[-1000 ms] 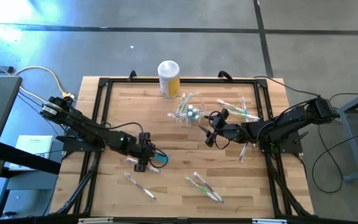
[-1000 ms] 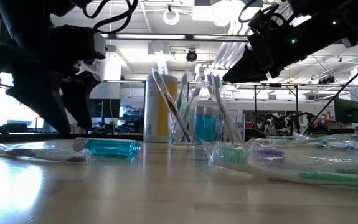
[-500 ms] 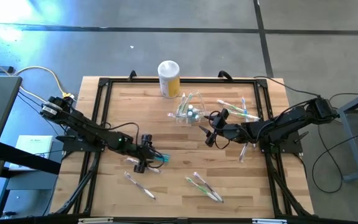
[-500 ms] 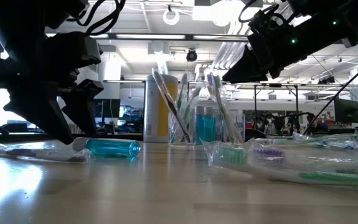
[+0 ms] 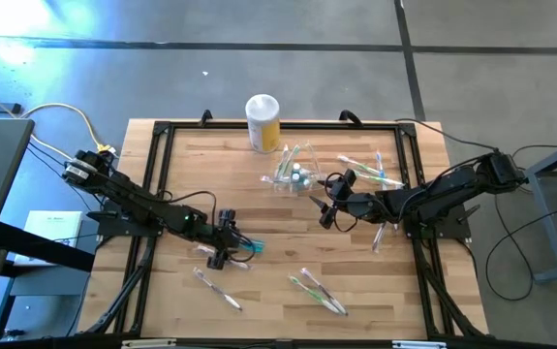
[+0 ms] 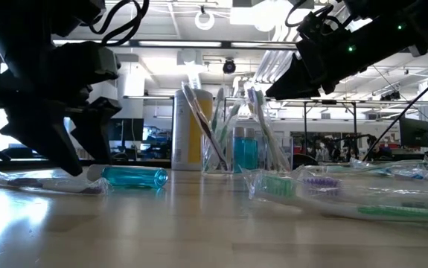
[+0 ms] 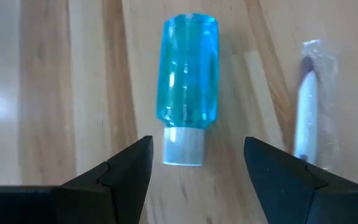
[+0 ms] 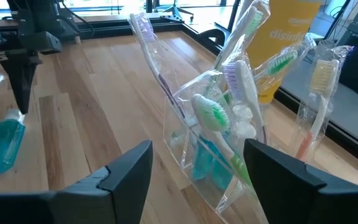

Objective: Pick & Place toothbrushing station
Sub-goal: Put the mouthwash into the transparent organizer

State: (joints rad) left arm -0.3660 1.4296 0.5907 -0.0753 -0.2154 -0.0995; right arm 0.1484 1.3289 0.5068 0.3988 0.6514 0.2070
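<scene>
The toothbrushing station [image 5: 293, 173], a small clear holder stuffed with wrapped toothbrushes and a blue bottle, stands upright on the table's far middle; it also shows in the right wrist view [image 8: 216, 143] and the low view [image 6: 236, 152]. My right gripper [image 5: 328, 208] hovers open just near-right of it, fingers aimed at it [image 8: 197, 168]. My left gripper [image 5: 222, 248] is open and low over the table's near left. Its fingers stand on either side of the white cap [image 7: 183, 146] of a blue bottle [image 7: 187, 68] lying on its side, without touching it.
A yellow canister with a white lid [image 5: 263, 122] stands behind the station at the far edge. Wrapped toothbrushes lie loose at the near left [image 5: 218, 288], near middle [image 5: 319, 291], far right [image 5: 370, 170] and beside the bottle [image 7: 306, 106]. A black frame [image 5: 152, 184] rims the table.
My left gripper has tipped further downward and sunk a little over the blue bottle's cap end, staying open. The bottle, the station and my right gripper have kept still.
</scene>
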